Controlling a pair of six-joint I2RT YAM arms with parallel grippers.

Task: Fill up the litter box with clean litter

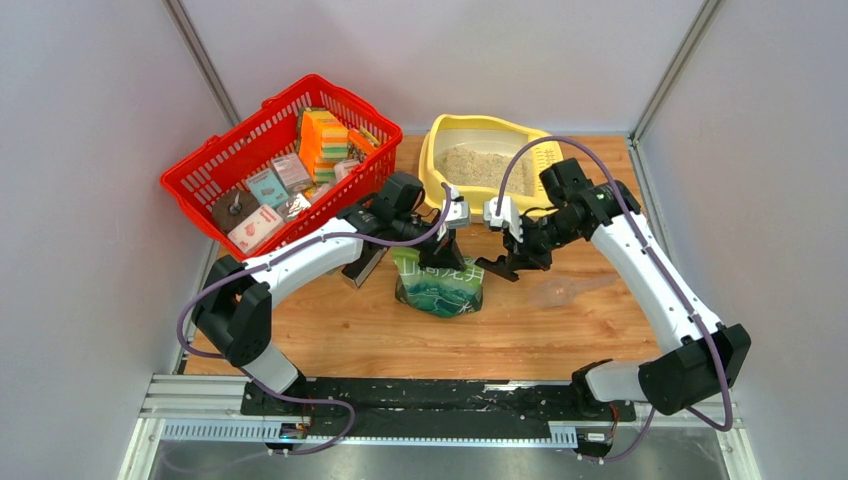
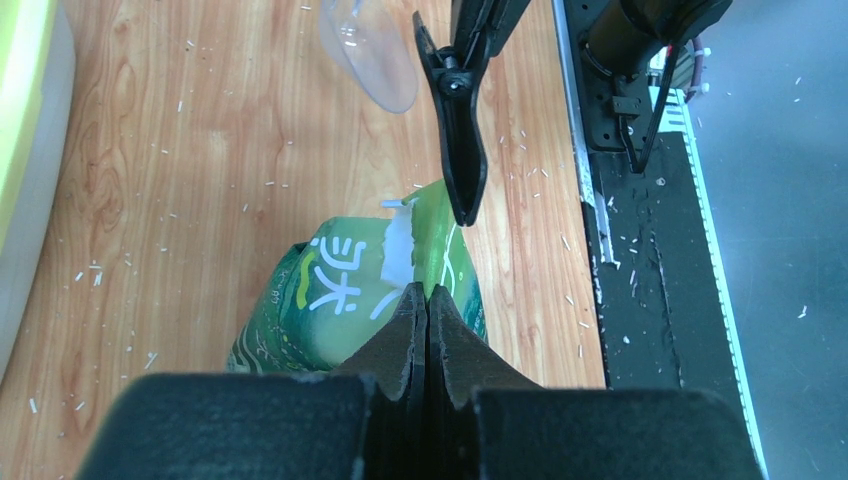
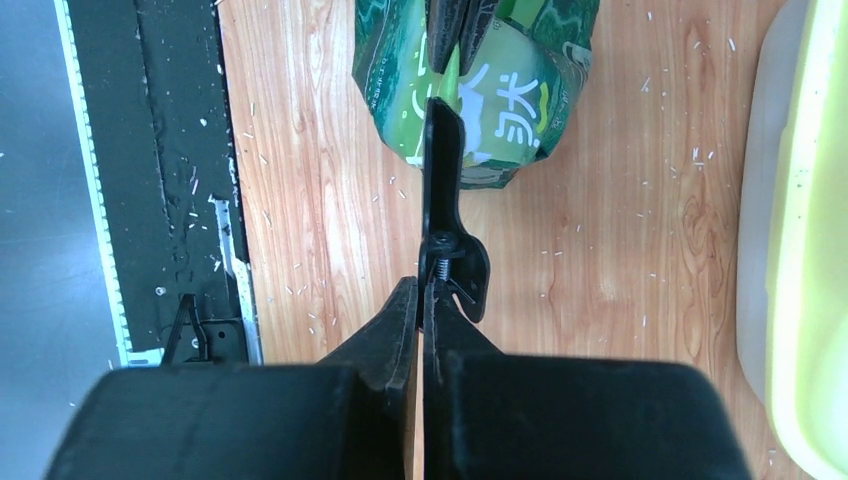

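The pale yellow litter box [image 1: 438, 160] stands at the back centre with beige clean litter [image 1: 480, 165] in its basin. Its rim shows in the left wrist view [image 2: 25, 120] and the right wrist view [image 3: 805, 250]. A green printed bag [image 1: 440, 288] stands upright in front of it. My left gripper [image 1: 447, 250] is shut on the bag's top edge [image 2: 340, 290]. My right gripper [image 1: 512, 262] is shut on the handle of a black spring clip [image 3: 443, 190]. The clip's tip [image 2: 465, 200] reaches the bag's top [image 3: 500, 100]; whether it bites the bag is unclear.
A red mesh basket [image 1: 200, 180] with several packets stands at the back left. A clear plastic scoop [image 1: 560, 290] lies on the wood right of the bag, also in the left wrist view [image 2: 375, 50]. Stray granules dot the wood. A black rail [image 1: 440, 395] runs along the near edge.
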